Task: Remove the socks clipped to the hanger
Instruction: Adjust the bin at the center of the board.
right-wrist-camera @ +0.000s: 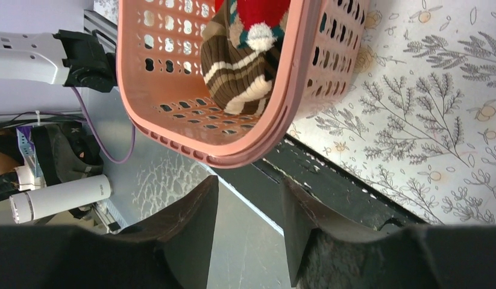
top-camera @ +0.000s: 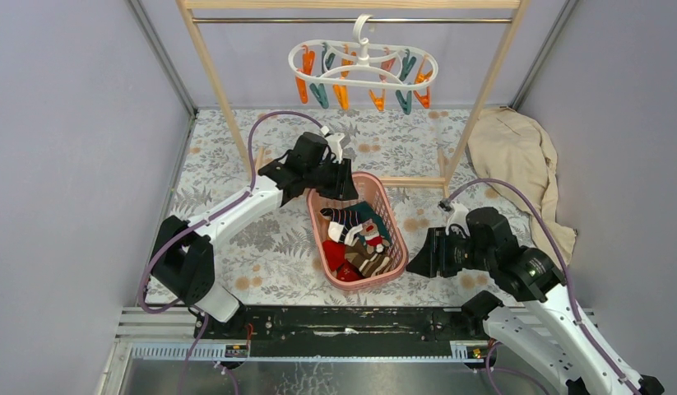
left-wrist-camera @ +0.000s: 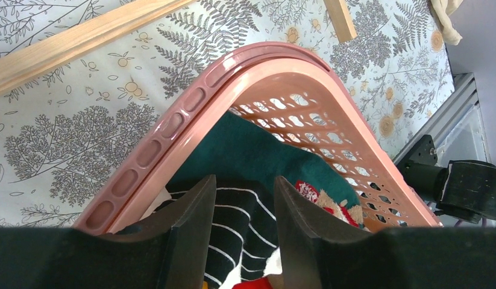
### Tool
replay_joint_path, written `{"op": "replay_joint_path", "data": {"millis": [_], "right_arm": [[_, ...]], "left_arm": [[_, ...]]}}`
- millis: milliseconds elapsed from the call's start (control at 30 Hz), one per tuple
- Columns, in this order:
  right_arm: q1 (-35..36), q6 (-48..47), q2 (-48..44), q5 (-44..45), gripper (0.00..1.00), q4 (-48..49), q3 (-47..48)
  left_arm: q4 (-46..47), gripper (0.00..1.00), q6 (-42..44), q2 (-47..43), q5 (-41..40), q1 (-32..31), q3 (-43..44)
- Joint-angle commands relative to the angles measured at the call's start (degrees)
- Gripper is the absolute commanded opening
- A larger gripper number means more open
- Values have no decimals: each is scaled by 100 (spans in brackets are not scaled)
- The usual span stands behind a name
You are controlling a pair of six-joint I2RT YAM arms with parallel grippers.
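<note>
The white hanger [top-camera: 364,64] hangs from the rack's rod at the back; its orange and teal clips [top-camera: 341,92] dangle with no sock on them. The socks [top-camera: 359,239] lie piled in a pink basket [top-camera: 364,285]. My left gripper [top-camera: 339,185] is open over the basket's far rim [left-wrist-camera: 173,123]; a black white-striped sock [left-wrist-camera: 233,229] and a dark teal sock [left-wrist-camera: 257,150] lie below its jaws [left-wrist-camera: 244,180]. My right gripper [top-camera: 421,259] is open and empty just right of the basket [right-wrist-camera: 293,102], where a brown-and-white striped sock [right-wrist-camera: 239,78] shows.
The tall wooden rack [top-camera: 215,82] stands at the back, its base bar [left-wrist-camera: 64,45] on the fern-print table cover. A beige cloth [top-camera: 520,156] lies at the far right. A black rail [top-camera: 351,321] runs along the near edge.
</note>
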Motion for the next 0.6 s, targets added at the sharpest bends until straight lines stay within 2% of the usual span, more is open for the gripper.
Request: {"op": "replay_joint_path", "data": {"millis": [0, 367, 567], "right_arm": [[-14, 142, 154, -18, 49, 583, -36], [95, -4, 519, 23, 49, 642, -102], [382, 73, 751, 319, 49, 795, -123]], "left_arm": [[-7, 47, 155, 11, -158, -34, -5], [-6, 46, 186, -37, -155, -26, -113], [-9, 46, 185, -67, -136, -27, -153]]}}
